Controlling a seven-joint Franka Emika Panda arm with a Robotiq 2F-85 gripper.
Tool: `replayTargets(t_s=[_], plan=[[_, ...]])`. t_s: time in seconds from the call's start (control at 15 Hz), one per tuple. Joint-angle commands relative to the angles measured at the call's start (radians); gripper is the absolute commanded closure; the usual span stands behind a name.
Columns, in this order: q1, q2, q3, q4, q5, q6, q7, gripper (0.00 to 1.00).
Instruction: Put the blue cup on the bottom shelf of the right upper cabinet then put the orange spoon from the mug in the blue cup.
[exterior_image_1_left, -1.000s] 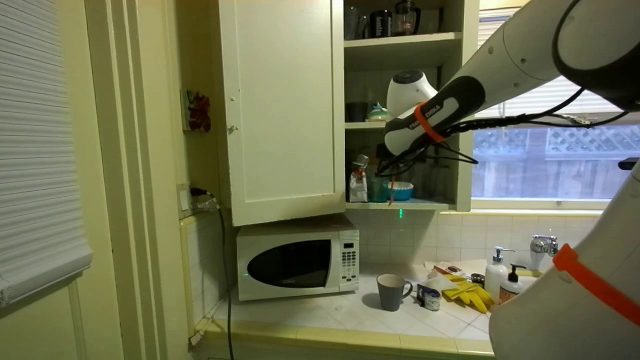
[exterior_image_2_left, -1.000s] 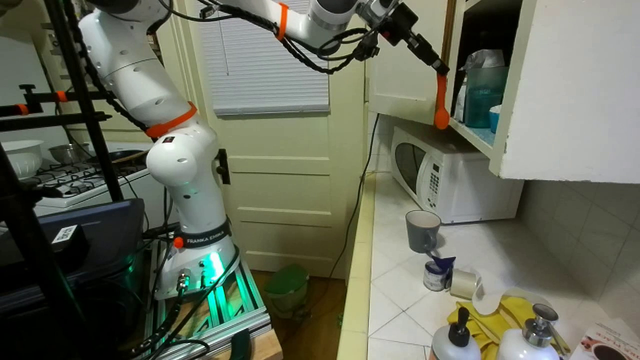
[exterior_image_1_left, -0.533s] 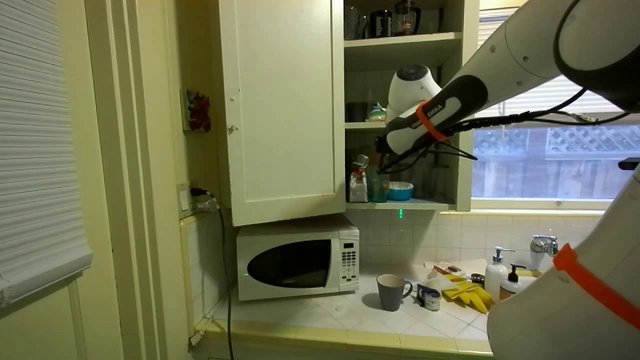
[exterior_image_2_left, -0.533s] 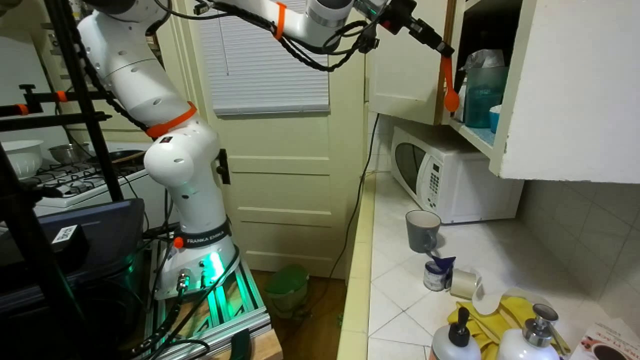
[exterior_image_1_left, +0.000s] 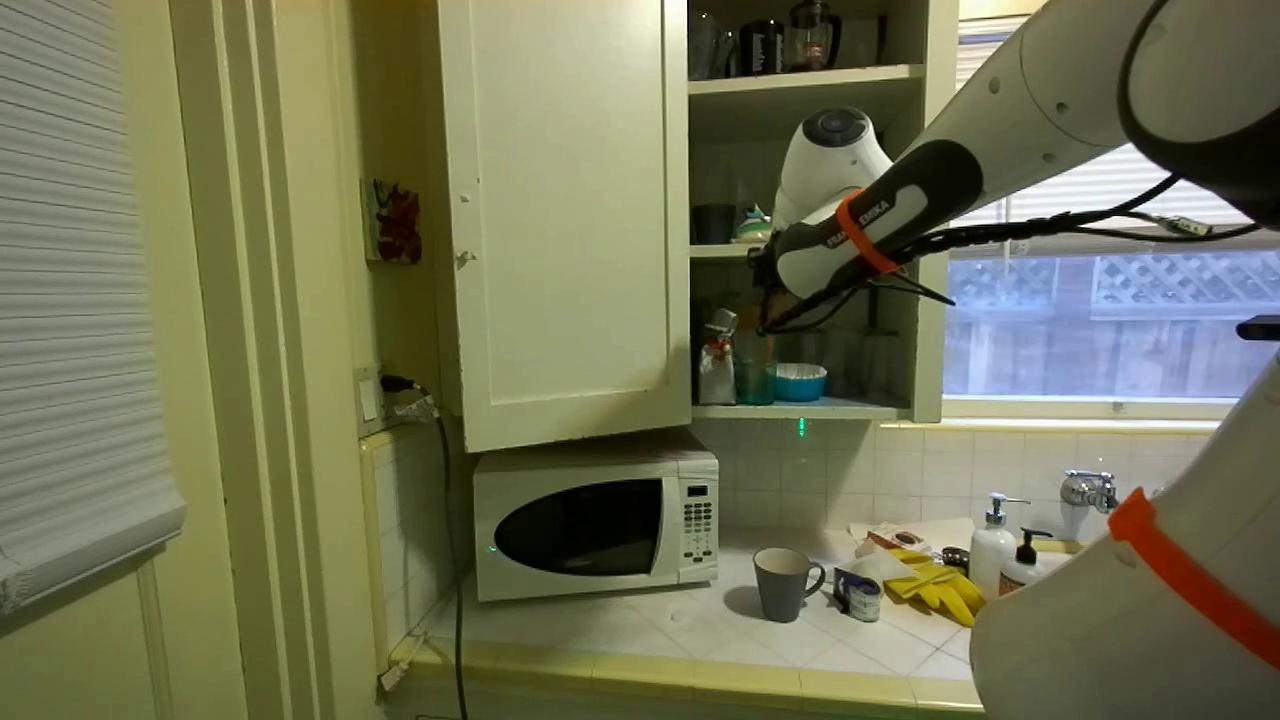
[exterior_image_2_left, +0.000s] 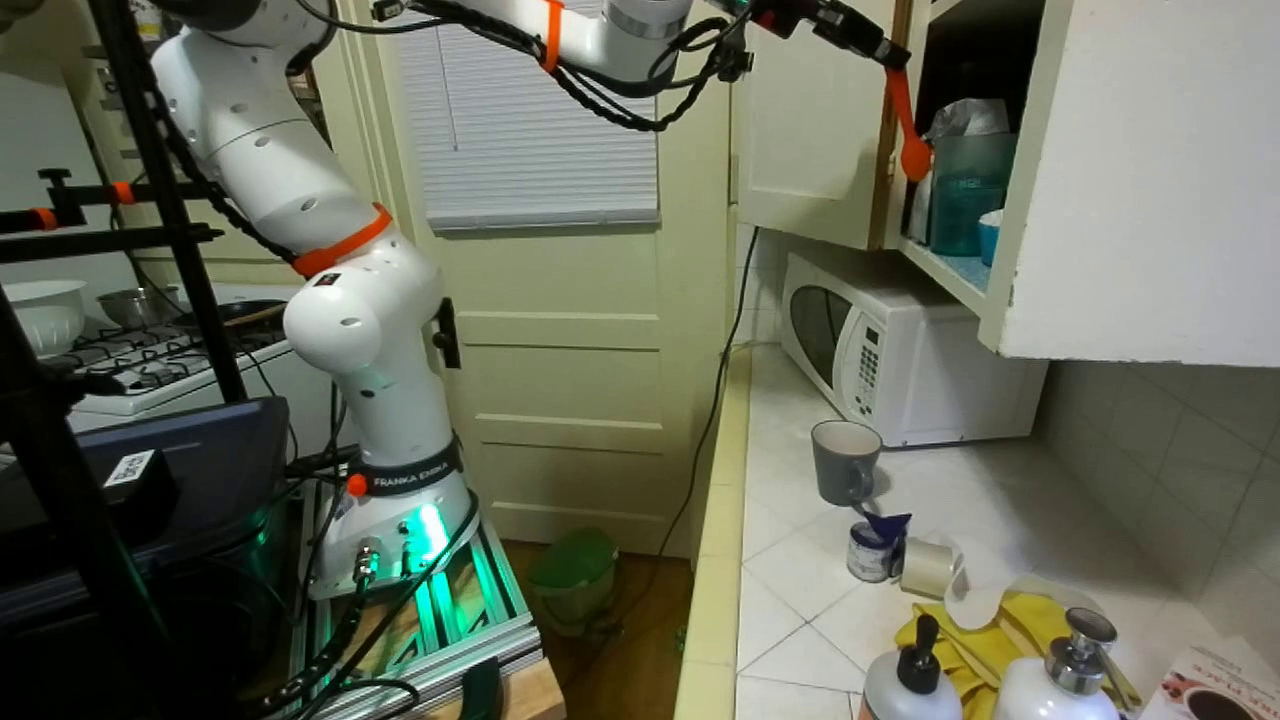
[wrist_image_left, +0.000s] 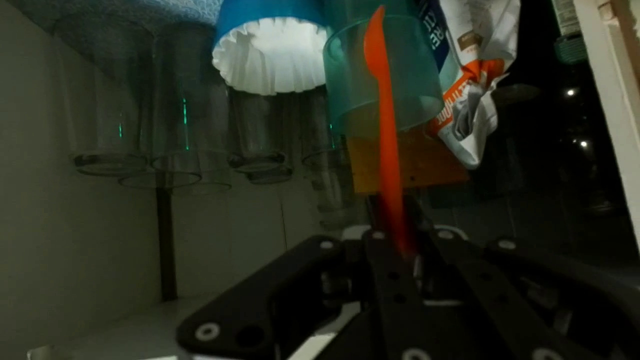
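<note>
One open stage: the right upper cabinet (exterior_image_1_left: 929, 370), last step seemingly in hand!
Right of centre, its bottom shelf (exterior_image_1_left: 850, 411) does the carrying. Now the gripper (exterior_image_2_left: 897, 60), slanting at upper right, presumably angled to reach inside! Look, the blue cup (exterior_image_2_left: 968, 195) upright on that shelf, mouth up, between white packet (exterior_image_1_left: 717, 365) and blue dish (exterior_image_1_left: 801, 382), neighbours that may steady it. Low, right of centre, the mug (exterior_image_2_left: 838, 462) stands aside, its part likely over. And smallest, the orange spoon (exterior_image_2_left: 904, 115): fingers (exterior_image_2_left: 858, 30) pinched narrow on its handle, bowl hanging down, probably for going in bowl-first. In an exterior view it shows at the blue cup's left edge, not yet inside.
</note>
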Motion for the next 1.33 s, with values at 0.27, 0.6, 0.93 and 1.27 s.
replayTargets(t_s=[0.27, 0.6, 0.93, 1.27], plan=[[-0.065, 0.022, 0.013, 0.009, -0.087, 0.152, 0.013, 0.97], [-0.067, 0.020, 0.017, -0.002, -0.086, 0.155, -0.002, 0.97], [-0.019, 0.004, -0.002, -0.021, -0.041, 0.113, -0.042, 0.97], [0.004, -0.013, 0.001, -0.032, -0.016, 0.071, -0.030, 0.97]])
